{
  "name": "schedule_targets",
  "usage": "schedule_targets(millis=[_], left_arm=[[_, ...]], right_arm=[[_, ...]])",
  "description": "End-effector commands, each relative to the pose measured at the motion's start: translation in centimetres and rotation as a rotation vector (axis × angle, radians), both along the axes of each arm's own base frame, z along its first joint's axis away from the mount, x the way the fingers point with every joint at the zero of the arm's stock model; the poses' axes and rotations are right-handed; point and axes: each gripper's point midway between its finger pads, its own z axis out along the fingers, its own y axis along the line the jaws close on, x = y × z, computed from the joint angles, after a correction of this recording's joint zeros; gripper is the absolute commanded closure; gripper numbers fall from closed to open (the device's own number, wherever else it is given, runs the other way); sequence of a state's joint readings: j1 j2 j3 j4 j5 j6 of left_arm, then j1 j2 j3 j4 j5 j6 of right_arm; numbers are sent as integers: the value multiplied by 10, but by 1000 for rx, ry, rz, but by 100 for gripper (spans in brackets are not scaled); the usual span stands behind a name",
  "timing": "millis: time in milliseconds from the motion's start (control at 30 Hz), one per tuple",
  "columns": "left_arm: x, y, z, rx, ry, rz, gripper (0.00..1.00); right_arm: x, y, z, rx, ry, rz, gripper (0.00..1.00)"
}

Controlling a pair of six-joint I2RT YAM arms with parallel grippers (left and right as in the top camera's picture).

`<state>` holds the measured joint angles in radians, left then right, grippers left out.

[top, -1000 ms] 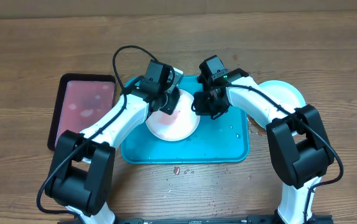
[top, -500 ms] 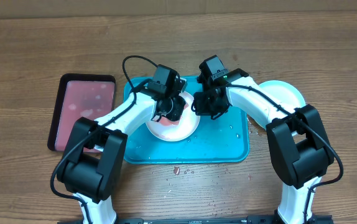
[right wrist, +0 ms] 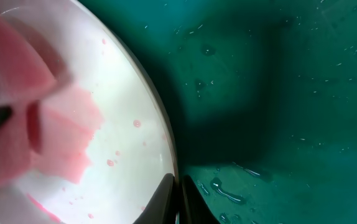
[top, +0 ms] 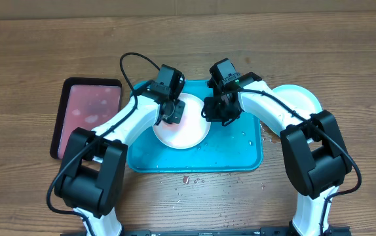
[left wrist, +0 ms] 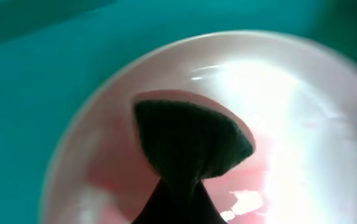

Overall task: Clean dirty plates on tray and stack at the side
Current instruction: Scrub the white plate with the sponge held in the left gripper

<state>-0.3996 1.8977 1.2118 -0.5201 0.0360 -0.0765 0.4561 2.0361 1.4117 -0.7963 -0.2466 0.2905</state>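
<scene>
Left pincer [top: 173, 112] over plate [top: 187, 135], turquoise tray [top: 240, 155], wood table [top: 188, 39]

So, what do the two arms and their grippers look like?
The left arm and right arm have white links and bulky black joint housings. A thin black cable loops over the left one. Left gripper and right gripper are black.

White plate [left wrist: 303, 106] blurred, cropped; left pincer [top: 170, 113] grip unclear.
</scene>
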Motion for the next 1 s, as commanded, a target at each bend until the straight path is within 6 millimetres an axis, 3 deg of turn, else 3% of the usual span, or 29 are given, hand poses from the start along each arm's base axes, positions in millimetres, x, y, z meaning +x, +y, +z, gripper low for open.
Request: schedule_targets(millis=[0, 333, 400, 500, 533, 567, 667, 867, 933, 967], left_arm=[[-10, -47, 27, -255, 59, -38, 96], [-24, -54, -11, -224, 155, -29, 96], [-23, -45, -20, -167, 155, -7, 96], [-13, -13, -27, -10, 103, 63, 96], [-4, 11, -24, 93, 57, 134, 96], [0, 22, -21, 136, 33, 168, 96], [10, 39, -7, 177, -21, 210, 96], [24, 40, 40, 73, -104, 235, 96], [25, 37, 59, 26, -134, 232, 96], [25, 36, 69, 2, -149, 229, 96]], right_arm=[[-1, -1, -4, -13, 1, 7, 96], [-2, -1, -4, -13, 1, 7, 96], [-2, -1, -4, -14, 2, 7, 96], [-2, -1, -4, -13, 2, 7, 96], [-2, -1, -4, -14, 2, 7, 96], [-2, -1, -4, -14, 2, 7, 96], [-2, -1, -4, -14, 2, 7, 96], [-2, -1, -4, -13, 2, 7, 96], [-2, -1, -4, -13, 1, 7, 89], [-2, -1, -4, -13, 1, 7, 80]])
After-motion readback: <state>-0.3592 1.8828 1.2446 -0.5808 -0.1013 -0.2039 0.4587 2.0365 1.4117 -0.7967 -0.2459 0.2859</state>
